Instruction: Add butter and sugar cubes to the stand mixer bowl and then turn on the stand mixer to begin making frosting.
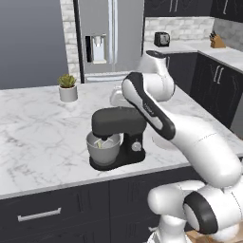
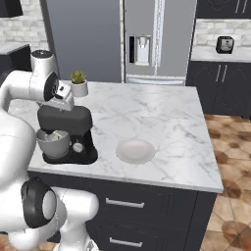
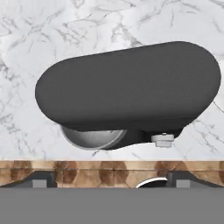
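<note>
The black stand mixer (image 1: 118, 124) stands near the counter's front edge, with its head down over the grey stand mixer bowl (image 1: 103, 148). A pale yellow lump, the butter (image 1: 100, 143), lies inside the bowl. The sugar cubes are out of view. My gripper (image 2: 64, 102) hovers just above the mixer head (image 3: 131, 85) and points down at it. It is open, with the fingertips (image 3: 41, 179) far apart and nothing between them. In the hand view the bowl's rim (image 3: 89, 141) and the side knob (image 3: 162, 140) peek out from under the head.
A shallow white dish (image 2: 135, 151) lies on the marble counter (image 2: 162, 117) to the right of the mixer. A small potted plant (image 1: 68, 88) stands at the counter's far edge. Behind are the fridge (image 2: 149, 39), a toaster (image 2: 224, 44) and a knife block (image 1: 218, 42).
</note>
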Tool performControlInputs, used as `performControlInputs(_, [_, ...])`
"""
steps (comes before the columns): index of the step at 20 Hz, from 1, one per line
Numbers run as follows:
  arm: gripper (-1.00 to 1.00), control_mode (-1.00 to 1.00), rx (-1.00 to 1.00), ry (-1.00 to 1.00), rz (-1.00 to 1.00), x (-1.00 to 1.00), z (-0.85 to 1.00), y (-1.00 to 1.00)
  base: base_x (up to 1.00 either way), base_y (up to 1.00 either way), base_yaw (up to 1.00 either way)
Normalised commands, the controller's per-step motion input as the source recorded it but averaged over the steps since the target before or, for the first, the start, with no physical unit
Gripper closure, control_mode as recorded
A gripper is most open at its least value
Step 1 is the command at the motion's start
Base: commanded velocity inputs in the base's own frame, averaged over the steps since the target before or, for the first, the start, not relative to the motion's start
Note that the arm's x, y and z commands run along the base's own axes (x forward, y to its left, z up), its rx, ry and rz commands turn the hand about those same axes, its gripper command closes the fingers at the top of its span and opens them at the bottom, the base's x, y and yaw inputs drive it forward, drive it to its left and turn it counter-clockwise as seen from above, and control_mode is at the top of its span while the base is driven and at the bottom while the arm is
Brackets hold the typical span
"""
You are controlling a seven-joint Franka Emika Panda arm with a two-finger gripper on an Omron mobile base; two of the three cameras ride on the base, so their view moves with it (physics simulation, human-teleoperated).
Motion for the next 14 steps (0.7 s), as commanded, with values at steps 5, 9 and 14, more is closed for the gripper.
performControlInputs(5, [-1.0, -1.0, -0.03, -0.2, -0.09, -1.0, 0.0, -0.67, 0.0, 0.0, 0.0])
performControlInputs(9, [-1.0, -1.0, -0.17, -0.11, -0.05, -0.87, -0.03, -0.19, 0.0, 0.0, 0.0])
performControlInputs(14, [-1.0, -1.0, -0.22, -0.03, -0.05, -0.23, -0.2, 0.0, 0.0, 0.0, 0.0])
